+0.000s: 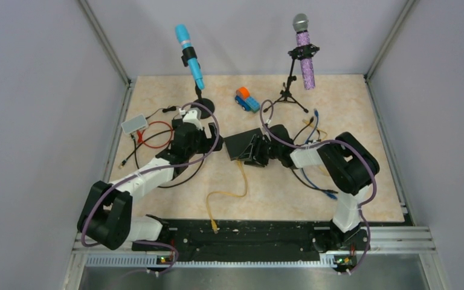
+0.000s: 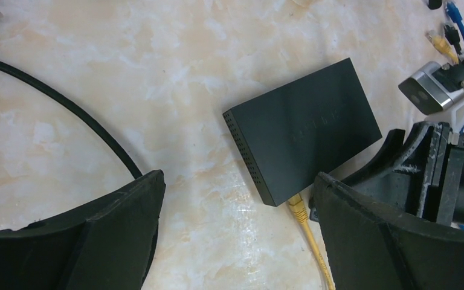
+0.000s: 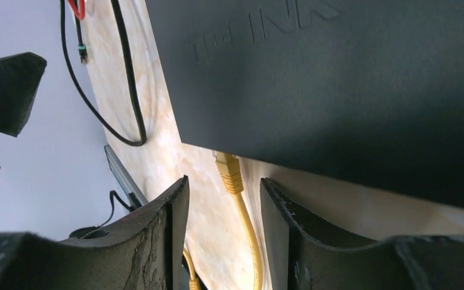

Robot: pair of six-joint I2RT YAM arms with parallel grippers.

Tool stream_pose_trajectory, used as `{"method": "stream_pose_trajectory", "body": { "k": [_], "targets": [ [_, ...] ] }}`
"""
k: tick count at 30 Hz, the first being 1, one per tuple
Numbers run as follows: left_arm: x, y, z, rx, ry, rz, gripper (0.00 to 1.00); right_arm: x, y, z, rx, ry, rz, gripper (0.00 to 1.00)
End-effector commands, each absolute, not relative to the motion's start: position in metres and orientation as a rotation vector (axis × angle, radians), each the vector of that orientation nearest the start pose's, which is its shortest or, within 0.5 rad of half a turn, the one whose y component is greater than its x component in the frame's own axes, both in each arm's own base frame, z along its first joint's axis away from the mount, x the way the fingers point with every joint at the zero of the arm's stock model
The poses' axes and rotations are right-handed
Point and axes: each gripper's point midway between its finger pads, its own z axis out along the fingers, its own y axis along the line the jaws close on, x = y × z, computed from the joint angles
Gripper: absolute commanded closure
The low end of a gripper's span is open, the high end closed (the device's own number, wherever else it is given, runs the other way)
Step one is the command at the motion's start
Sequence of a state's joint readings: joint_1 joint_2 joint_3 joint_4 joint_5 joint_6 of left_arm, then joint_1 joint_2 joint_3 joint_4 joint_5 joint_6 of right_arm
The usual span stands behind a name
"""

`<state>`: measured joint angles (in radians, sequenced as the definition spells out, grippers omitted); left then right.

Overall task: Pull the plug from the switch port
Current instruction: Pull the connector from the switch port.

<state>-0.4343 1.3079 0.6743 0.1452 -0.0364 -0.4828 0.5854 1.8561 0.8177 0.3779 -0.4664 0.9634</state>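
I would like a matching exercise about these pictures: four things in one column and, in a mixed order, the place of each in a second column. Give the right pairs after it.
Things
1. yellow plug
2. blue microphone
3. toy truck
4. small white box

Places
A. near the left edge of the table
B. in a port on the edge of the black switch
C. raised in the air at the back, left of centre
D. just left of the tripod of the purple microphone

Pairs: 1-B, 2-C, 3-D, 4-A
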Motion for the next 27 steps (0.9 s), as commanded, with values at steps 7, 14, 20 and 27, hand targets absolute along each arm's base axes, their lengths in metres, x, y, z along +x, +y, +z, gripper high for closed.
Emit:
{"method": "stream_pose_trajectory", "body": {
  "k": [7, 14, 20, 27],
  "targets": [
    [0.352, -0.192, 0.13, 0.021, 2.11, -0.59, 0.04, 0.309, 0.328, 0.022, 0.168, 2.45, 1.195, 0.57],
    [0.352, -0.198, 0.128, 0.034, 2.118, -0.624, 0.05, 0.299, 0.34, 0.03, 0.025, 2.407, 1.265, 0.57],
    [0.352, -0.201, 0.123, 0.041, 2.139, -0.635, 0.05, 0.302, 0.341, 0.024, 0.04, 2.407, 1.232, 0.58],
    [0.355, -0.212, 0.099, 0.038, 2.231, -0.669, 0.07, 0.309, 0.337, 0.011, 0.085, 2.43, 1.163, 0.69]
  ]
}}
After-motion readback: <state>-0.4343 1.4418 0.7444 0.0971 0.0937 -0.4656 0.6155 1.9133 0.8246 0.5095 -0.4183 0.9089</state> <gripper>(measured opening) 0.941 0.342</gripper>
